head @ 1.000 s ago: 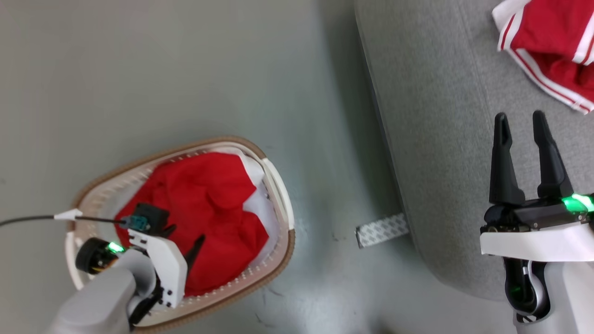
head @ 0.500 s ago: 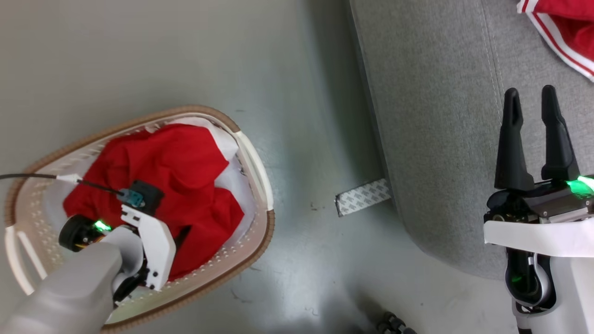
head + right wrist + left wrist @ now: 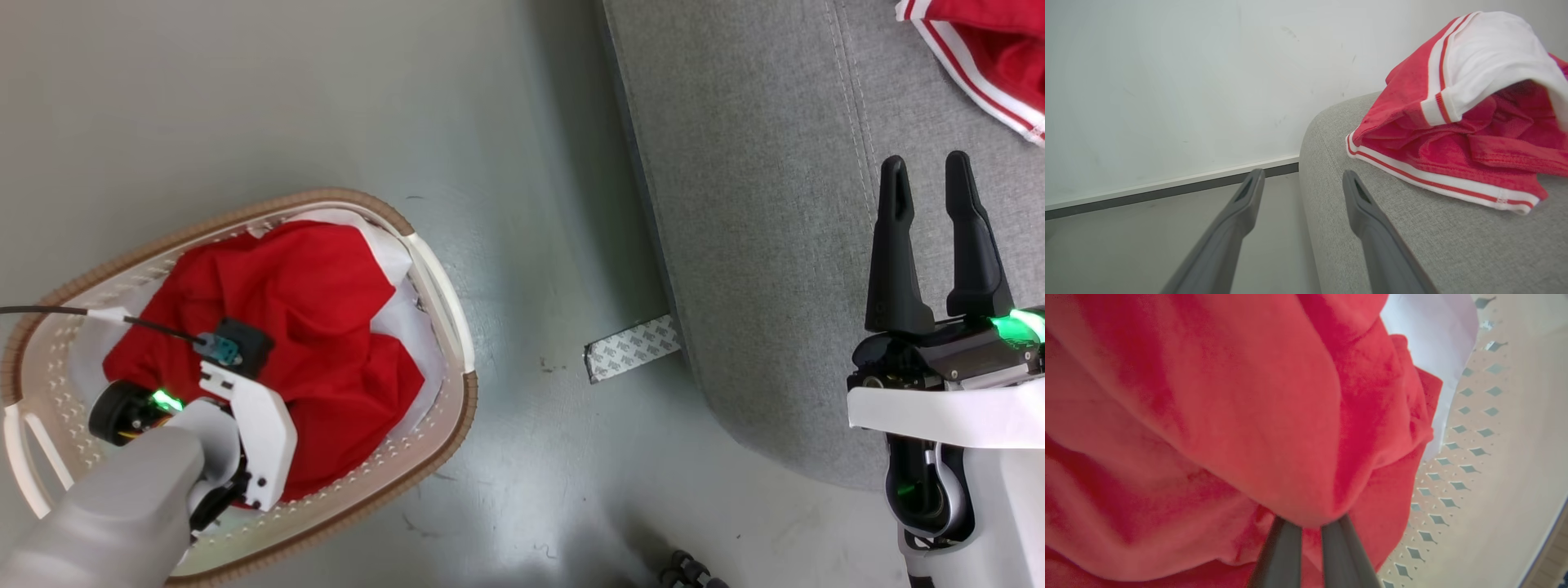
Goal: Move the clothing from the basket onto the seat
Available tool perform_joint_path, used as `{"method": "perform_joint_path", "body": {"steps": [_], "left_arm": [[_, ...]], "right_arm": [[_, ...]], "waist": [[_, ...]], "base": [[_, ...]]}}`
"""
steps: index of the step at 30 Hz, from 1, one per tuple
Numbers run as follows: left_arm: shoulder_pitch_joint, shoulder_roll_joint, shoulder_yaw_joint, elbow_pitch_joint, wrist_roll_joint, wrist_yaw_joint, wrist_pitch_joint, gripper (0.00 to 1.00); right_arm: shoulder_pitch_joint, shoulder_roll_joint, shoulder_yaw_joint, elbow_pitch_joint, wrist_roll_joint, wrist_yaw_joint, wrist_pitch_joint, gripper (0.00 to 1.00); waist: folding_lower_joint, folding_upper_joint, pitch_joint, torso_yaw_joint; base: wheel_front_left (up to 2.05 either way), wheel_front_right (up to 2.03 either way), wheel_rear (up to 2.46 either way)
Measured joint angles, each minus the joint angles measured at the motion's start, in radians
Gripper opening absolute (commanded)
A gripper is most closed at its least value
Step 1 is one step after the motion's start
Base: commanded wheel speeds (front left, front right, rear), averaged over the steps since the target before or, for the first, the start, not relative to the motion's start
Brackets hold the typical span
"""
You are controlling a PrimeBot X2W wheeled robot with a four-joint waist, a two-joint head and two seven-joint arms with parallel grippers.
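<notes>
well, our left gripper [image 3: 1311, 539] has its jaws pinched narrow on a fold of the soft bright-red garment [image 3: 1229, 416], tips buried, inside the cream-white perforated plastic basket [image 3: 1474, 477]. our right gripper [image 3: 928, 175] stands with jaws parted over the light-grey woven sofa [image 3: 751, 204]. we see another red white-striped garment [image 3: 1453, 122] lying beyond them, rightward, apart.

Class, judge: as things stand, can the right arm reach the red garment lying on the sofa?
Probably yes: the right arm has open jaws by the sofa; the garment lies just ahead, nothing between.
</notes>
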State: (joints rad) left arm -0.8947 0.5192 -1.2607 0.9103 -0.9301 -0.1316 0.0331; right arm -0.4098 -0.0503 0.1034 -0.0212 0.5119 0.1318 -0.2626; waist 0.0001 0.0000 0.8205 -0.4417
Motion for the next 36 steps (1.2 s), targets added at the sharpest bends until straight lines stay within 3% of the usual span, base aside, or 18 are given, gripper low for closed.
{"method": "perform_joint_path", "body": {"steps": [13,28,36], "left_arm": [[0.033,-0.074,-0.015,0.030,-0.051,0.000,-0.077,0.00],[0.133,-0.198,-0.019,-0.009,-0.094,0.000,-0.246,0.00],[0.157,-0.230,-0.006,-0.058,-0.130,0.000,-0.290,0.00]], "right_arm": [[-0.002,0.000,-0.024,0.038,-0.046,0.000,0.000,1.00],[0.067,0.002,-0.031,0.169,-0.137,0.000,-0.002,1.00],[0.130,0.001,-0.015,0.244,-0.143,0.000,-0.002,1.00]], "waist": [[0.0000,0.0000,-0.111,0.026],[-0.0001,0.0000,-0.429,0.153],[-0.0003,0.0000,-0.603,0.223]], "base": [[0.00,0.00,0.00],[0.00,0.00,0.00],[0.00,0.00,0.00]]}}
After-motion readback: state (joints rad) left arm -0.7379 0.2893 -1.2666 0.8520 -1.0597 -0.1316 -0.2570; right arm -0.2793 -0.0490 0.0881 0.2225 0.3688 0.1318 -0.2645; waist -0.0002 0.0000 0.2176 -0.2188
